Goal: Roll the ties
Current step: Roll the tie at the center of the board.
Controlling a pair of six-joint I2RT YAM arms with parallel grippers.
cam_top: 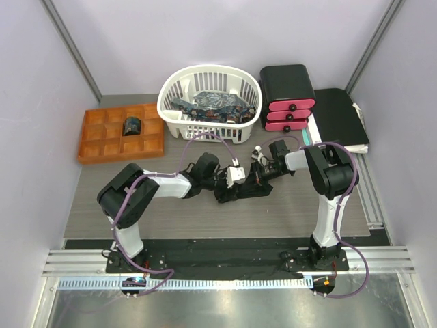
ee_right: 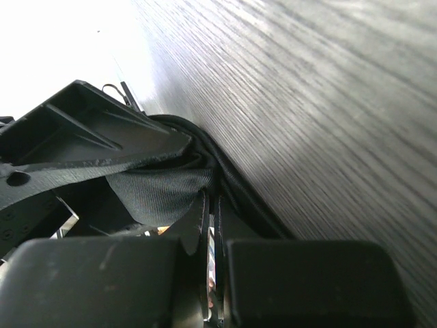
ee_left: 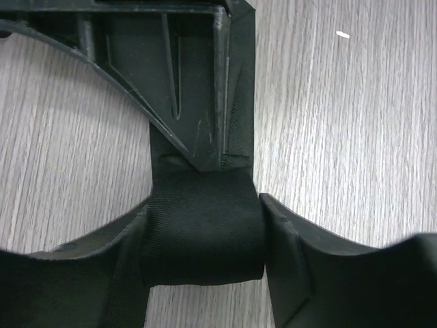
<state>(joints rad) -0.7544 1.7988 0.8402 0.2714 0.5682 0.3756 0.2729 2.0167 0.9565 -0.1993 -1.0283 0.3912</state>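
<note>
A plain black tie (cam_top: pixel 240 189) lies at the table's middle, held between both grippers. In the left wrist view its partly rolled band (ee_left: pixel 202 247) sits between the fingers of my left gripper (ee_left: pixel 205 205), which is closing on it. My right gripper (ee_right: pixel 214 205) is nearly closed, pinching the tie's fabric (ee_right: pixel 160 193) close to the table top. In the top view the left gripper (cam_top: pixel 229 190) and right gripper (cam_top: pixel 257 179) meet tip to tip. Several patterned dark blue ties (cam_top: pixel 213 104) lie in the white basket (cam_top: pixel 171 92). One rolled dark tie (cam_top: pixel 131 126) sits in the orange tray.
The orange compartment tray (cam_top: pixel 102 143) is at the back left. A black box with pink drawers (cam_top: pixel 287 92) and a flat black folder (cam_top: pixel 339 115) stand at the back right. The grey wood-grain table (cam_top: pixel 293 205) lies around the arms.
</note>
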